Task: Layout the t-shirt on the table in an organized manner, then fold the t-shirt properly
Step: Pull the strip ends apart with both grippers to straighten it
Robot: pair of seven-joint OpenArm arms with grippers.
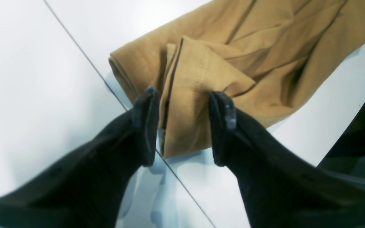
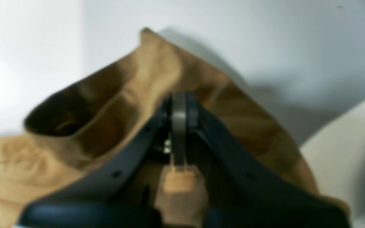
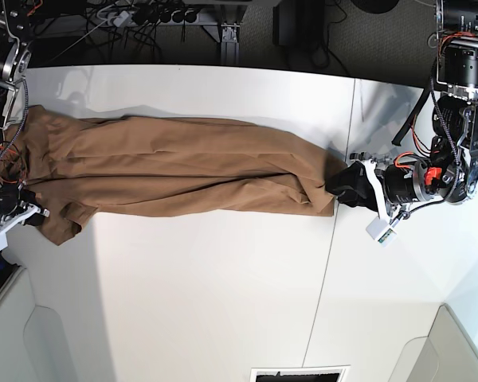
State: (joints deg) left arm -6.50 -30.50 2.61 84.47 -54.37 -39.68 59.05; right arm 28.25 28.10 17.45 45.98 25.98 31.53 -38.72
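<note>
A soft tan-brown cloth t-shirt [image 3: 199, 151], plain and short-sleeved, lies on the flat matte white worktop [image 3: 199, 294], stretched from near the left claw across to the right claw. It is bunched lengthwise into a long strip with creases running along it. In the left wrist view, its near end shows overlapping layers and a flap folded on top, beside the thin dark seam [image 1: 106, 80] in the worktop.

The left black two-fingered claw [image 1: 182, 126] is spread apart, its fingers on either side of that flap in the view; whether they touch the cloth cannot be told.

The right black two-fingered claw [image 2: 179, 126] is clenched, its fingertips together over the t-shirt; whether any fabric is pinched between them is hidden. Around it the cloth is rumpled, with a raised, open fold to one side and a corner pointing out onto the worktop. In the base view, a short part of the shirt juts out beside this claw.
</note>
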